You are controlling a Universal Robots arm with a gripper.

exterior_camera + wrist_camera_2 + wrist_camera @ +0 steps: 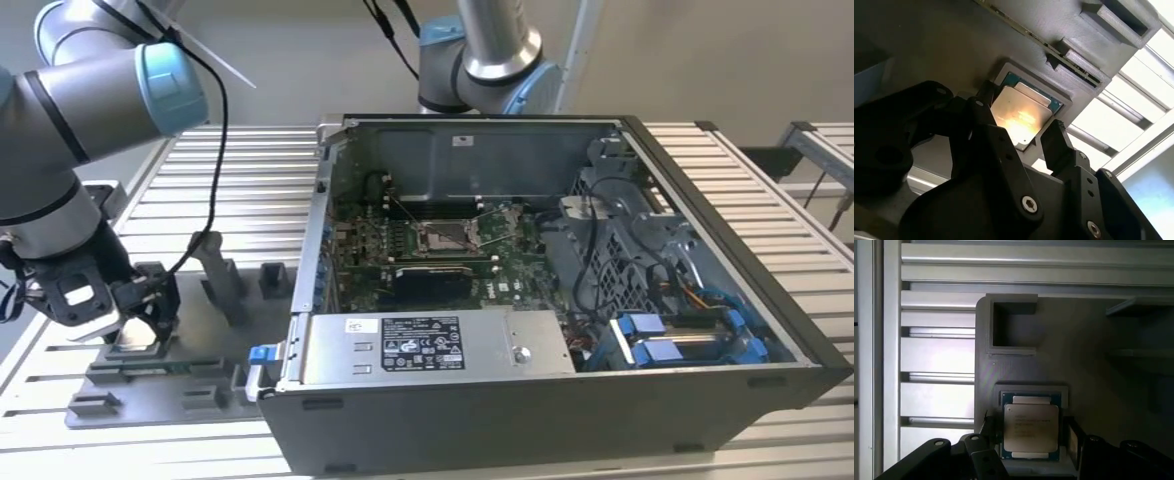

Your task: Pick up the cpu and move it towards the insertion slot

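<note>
- The cpu (1031, 432) is seated in a recess of the grey tray (200, 365), on the exterior view's left of the case (534, 420).
- It is straddled by the gripper (140, 315); the jaws are held wide, with small gaps on both sides.
- The slot (441, 237) is seen inside the case, well apart.

One wide view, two close
The exterior view looks down on the computer case (534, 420); both wrist views face the cpu (1031, 432) closely
</note>
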